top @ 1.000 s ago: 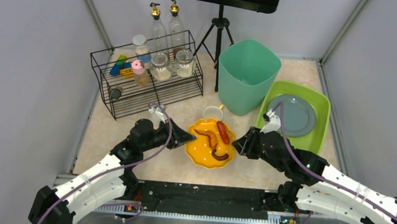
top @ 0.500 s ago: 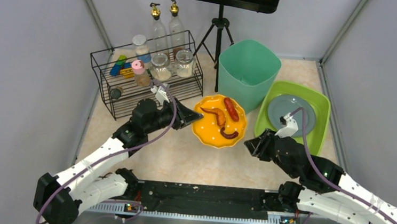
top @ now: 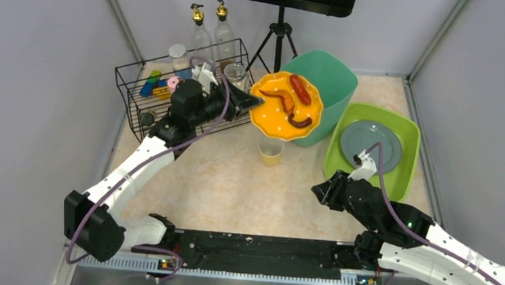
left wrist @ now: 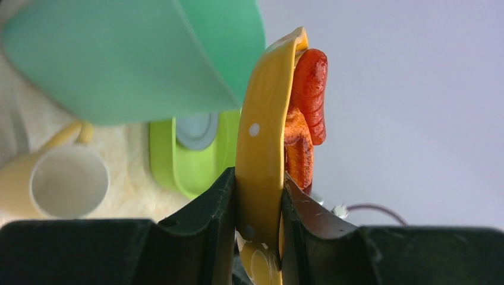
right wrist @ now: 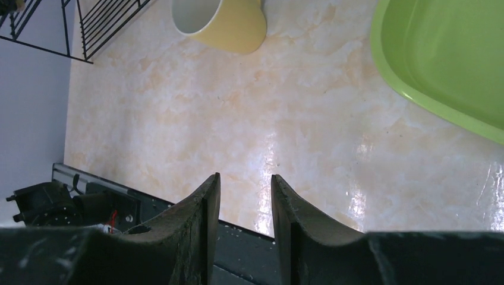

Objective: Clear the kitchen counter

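The kitchen counter (top: 219, 187) is a beige marbled top. My left gripper (top: 256, 102) is shut on the rim of a yellow dotted plate (top: 285, 111) and holds it raised beside the near-left rim of the green tub (top: 326, 77). The plate carries red-brown sausages (top: 299, 89). In the left wrist view the plate (left wrist: 261, 136) stands edge-on between my fingers, with the sausages (left wrist: 310, 89) on its right face. My right gripper (top: 321, 191) is slightly open and empty, low over the counter (right wrist: 238, 119) near the front.
A yellow mug (top: 271, 151) stands on the counter below the plate. A lime basin (top: 407, 137) with a grey plate (top: 371, 144) sits at the right. A black wire rack (top: 163, 118) with jars and bottles stands back left. A tripod (top: 278, 36) stands behind.
My left arm lifted the plate off the counter and carried it back to the green tub's rim. My right arm pulled back toward the near right.
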`<state>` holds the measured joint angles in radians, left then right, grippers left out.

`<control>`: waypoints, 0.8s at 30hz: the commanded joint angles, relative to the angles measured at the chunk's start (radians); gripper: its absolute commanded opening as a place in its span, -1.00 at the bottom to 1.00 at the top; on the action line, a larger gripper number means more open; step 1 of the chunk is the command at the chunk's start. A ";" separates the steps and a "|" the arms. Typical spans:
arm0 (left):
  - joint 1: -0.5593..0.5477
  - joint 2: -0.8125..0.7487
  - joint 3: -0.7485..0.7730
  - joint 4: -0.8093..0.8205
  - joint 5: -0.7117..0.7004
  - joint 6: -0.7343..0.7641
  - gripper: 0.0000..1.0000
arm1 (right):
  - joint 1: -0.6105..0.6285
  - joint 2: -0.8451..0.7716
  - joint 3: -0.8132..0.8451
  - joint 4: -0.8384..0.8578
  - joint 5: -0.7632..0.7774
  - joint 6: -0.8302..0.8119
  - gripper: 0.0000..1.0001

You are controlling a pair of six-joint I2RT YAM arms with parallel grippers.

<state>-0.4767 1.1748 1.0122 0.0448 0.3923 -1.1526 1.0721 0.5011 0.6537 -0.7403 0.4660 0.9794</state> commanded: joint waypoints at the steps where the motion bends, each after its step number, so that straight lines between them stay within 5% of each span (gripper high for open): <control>1: 0.057 0.071 0.205 0.236 0.069 -0.052 -1.00 | 0.007 -0.004 -0.011 0.040 -0.009 -0.004 -0.28; 11: 0.111 0.398 0.541 0.244 0.115 -0.032 -1.00 | 0.007 0.003 -0.057 0.093 -0.039 -0.013 -0.28; 19: 0.131 0.680 0.932 0.076 0.109 0.114 -1.00 | 0.006 0.007 -0.112 0.159 -0.074 -0.016 -0.27; 24: 0.141 0.745 1.011 0.034 0.082 0.229 -1.00 | 0.006 0.010 -0.136 0.177 -0.075 -0.025 -0.27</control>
<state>-0.3485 1.9480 1.9095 -0.0551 0.4751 -0.9932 1.0729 0.5072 0.5274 -0.6224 0.3981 0.9699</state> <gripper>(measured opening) 0.319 0.363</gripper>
